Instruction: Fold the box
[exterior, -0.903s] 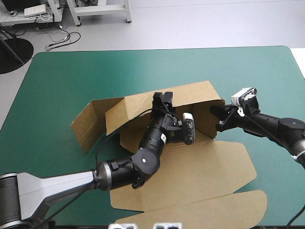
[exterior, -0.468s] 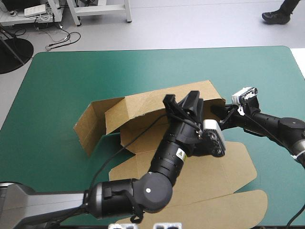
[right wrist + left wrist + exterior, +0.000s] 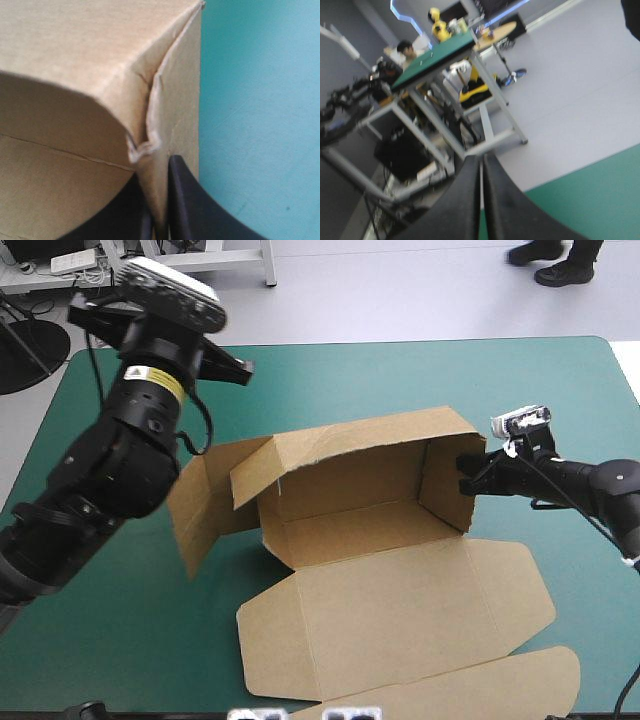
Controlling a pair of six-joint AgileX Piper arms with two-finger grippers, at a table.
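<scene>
My right fingers point(image 3: 182, 200) grasp one end wall of the half-raised brown cardboard box point(image 3: 350, 470). My left fingers point(image 3: 465, 200), clenched empty, hover high beside it. Next, probably: tuck the opposite flaps.

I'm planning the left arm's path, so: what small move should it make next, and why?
Probably lower the left gripper toward the left-end flaps of the box. It is raised well clear of the box, shut and empty. The right gripper is shut on the right wall, which stands upright, while the left-end flaps splay outward, untucked.
</scene>
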